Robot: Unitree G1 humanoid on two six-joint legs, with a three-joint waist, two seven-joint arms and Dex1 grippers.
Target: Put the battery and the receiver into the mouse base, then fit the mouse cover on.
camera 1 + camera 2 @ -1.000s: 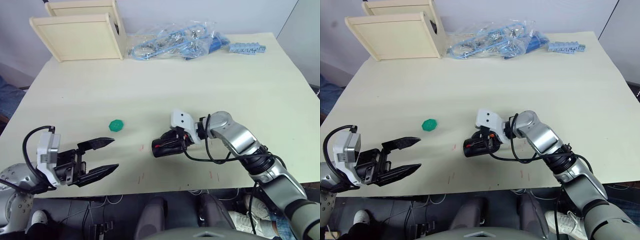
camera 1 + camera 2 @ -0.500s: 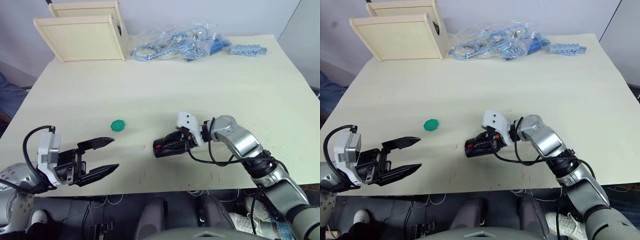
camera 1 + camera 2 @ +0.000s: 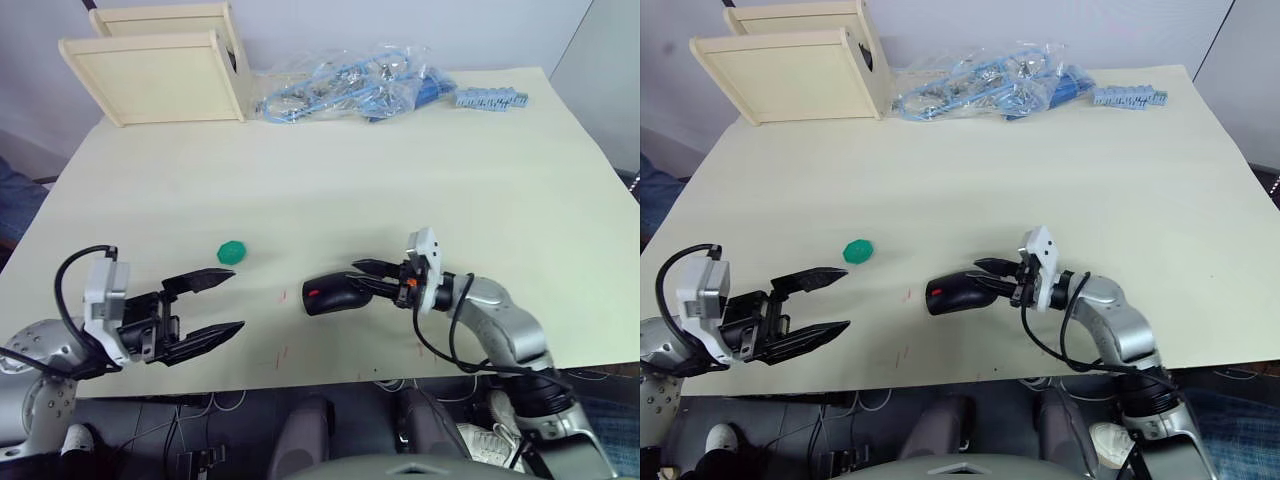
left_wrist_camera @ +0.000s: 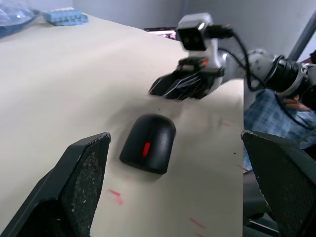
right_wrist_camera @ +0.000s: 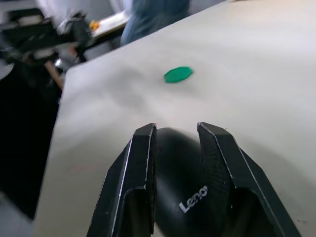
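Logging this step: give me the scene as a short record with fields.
mouse: black oval plastic mouse with a red mark on top, smooth shell closed, lying on the cream table
right gripper: open, at the mouse's rear; contact unclear
left gripper: open, apart from the mouse
other: round green disc; pale wooden boxes

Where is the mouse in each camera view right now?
Left eye: mouse, near table front, beside right gripper.
Right eye: mouse, same spot.
Left wrist: centre.
Right wrist: behind the fingers.
Shared landmark: green disc.
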